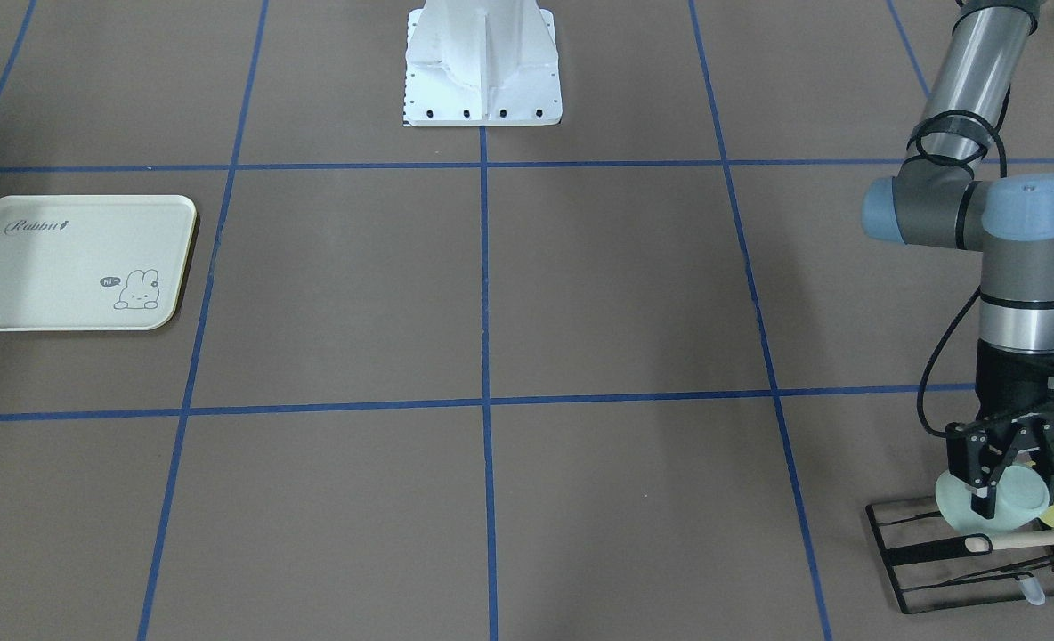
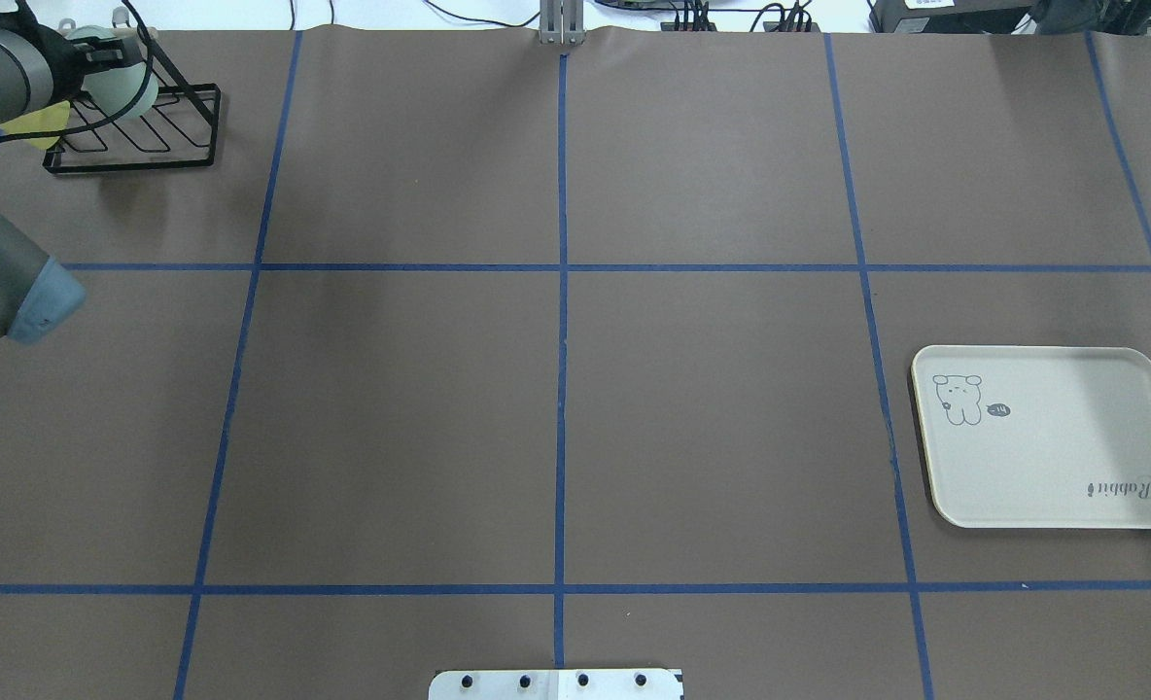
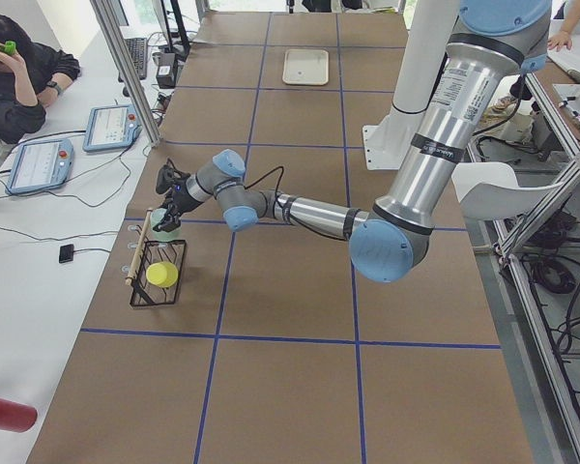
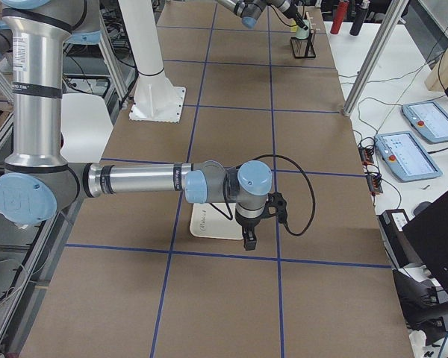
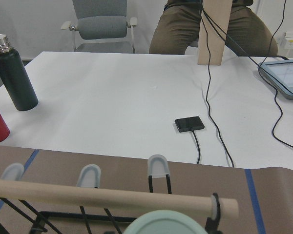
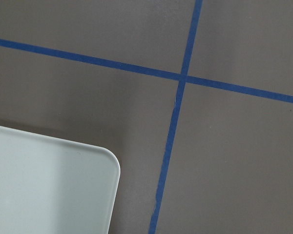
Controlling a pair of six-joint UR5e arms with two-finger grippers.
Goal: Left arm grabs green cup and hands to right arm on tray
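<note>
Left gripper straddles the green cup at my desk's far left corner; clamped or not, I cannot tell. Lifting may snag the wire rack or wooden rod.

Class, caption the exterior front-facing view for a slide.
Left gripper meets the green cup at the wire rack; tray far across.
</note>
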